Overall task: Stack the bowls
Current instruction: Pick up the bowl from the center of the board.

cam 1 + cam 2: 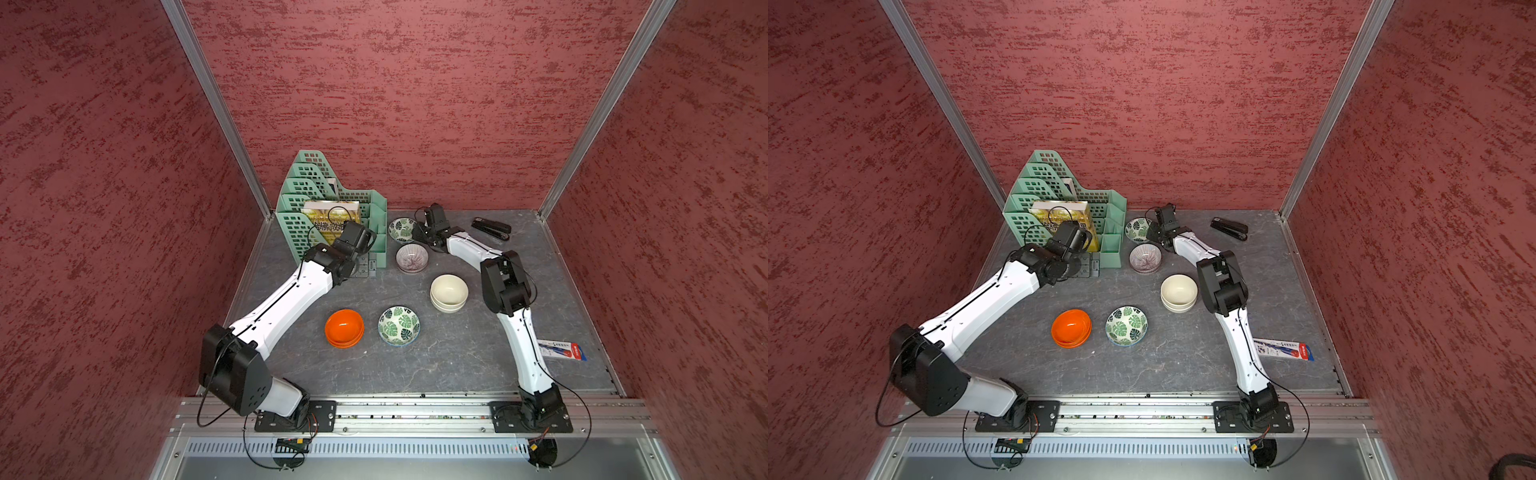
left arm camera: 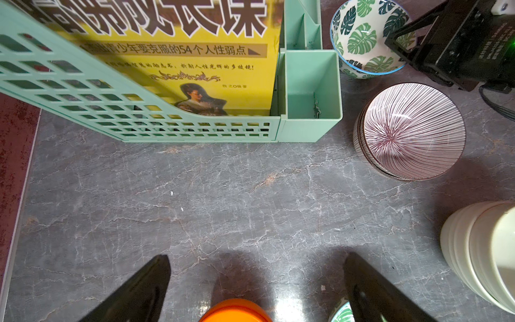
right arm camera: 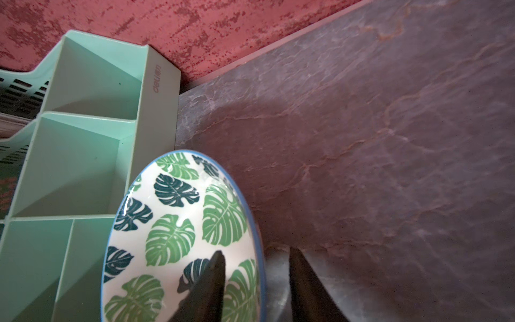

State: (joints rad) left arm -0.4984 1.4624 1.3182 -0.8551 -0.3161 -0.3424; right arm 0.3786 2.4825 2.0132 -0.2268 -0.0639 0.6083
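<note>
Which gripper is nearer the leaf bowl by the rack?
Right. The right gripper straddles the rim of that leaf bowl; the left gripper hangs open before the rack, apart.

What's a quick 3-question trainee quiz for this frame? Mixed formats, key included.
1. True or false: the near leaf bowl sits nested inside the far leaf bowl.
2. The right gripper has one finger on each side of the rim of which item? A) the stapler B) the far leaf bowl C) the file rack
3. How many bowl pairs are already stacked?

Key
1. False. The two bowls stand apart on the table.
2. B. One finger is inside the bowl and one is outside.
3. Three: the orange stack, the cream stack and the lined stack.
</note>
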